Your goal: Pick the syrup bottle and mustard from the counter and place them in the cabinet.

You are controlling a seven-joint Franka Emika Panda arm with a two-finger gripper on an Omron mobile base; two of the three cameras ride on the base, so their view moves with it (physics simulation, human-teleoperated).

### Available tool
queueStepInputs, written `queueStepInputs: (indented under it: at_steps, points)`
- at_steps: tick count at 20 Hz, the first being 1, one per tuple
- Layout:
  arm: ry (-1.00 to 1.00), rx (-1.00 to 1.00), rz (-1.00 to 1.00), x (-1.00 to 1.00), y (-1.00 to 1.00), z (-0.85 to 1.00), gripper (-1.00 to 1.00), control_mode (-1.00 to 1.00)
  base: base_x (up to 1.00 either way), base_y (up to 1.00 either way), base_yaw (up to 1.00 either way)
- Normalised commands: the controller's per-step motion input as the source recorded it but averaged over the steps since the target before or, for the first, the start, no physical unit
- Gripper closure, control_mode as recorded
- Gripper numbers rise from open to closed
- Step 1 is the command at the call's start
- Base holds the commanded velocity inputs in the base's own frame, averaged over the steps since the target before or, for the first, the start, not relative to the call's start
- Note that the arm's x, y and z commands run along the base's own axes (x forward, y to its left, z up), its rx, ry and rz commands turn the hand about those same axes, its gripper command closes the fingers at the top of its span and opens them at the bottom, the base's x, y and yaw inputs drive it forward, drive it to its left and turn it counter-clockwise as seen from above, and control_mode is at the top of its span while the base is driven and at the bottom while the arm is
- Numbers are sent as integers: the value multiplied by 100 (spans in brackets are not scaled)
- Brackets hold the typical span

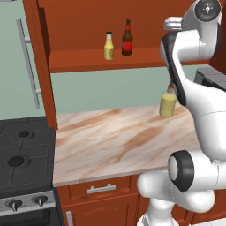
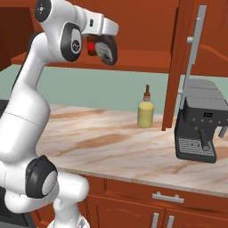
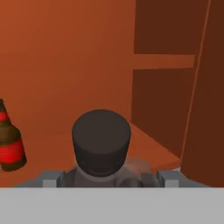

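The syrup bottle's dark cap (image 3: 101, 142) sits right in front of the hand camera, between the fingers of my gripper (image 3: 109, 178), which is shut on the bottle's wide body. The gripper (image 2: 106, 50) is raised inside the open cabinet (image 1: 88, 62), just above its shelf board (image 3: 151, 146). On that shelf, to the left, stands the mustard (image 1: 108, 46), upright, yellow with a green cap. In the left base view my own arm covers the hand and the syrup bottle. The marbled counter (image 1: 110, 141) lies below.
A slim brown bottle with a red label (image 1: 127, 37) (image 3: 9, 144) stands on the shelf beside the mustard. A dull-yellow bottle (image 1: 167, 105) (image 2: 145, 113) stands on the counter. A coffee machine (image 2: 200, 129) sits at the right, a stove (image 1: 22, 154) at the left. The cabinet's side wall (image 3: 205, 109) is close by.
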Motion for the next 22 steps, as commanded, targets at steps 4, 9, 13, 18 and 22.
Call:
queueStepInputs:
  at_steps: [4, 9, 13, 18, 22]
  points:
    - [0, -12, 15, -1, 18, -2, 100, -100, 0, 0, 0]
    - [6, -13, 9, 0, 20, -7, 100, -100, 0, 0, 0]
    - [0, -3, 1, 3, 5, 0, 100, -100, 0, 0, 0]
    - [0, 0, 0, 19, 0, 5, 100, -100, 0, 0, 0]
    - [0, 6, 1, 12, -1, 4, 100, -100, 0, 0, 0]
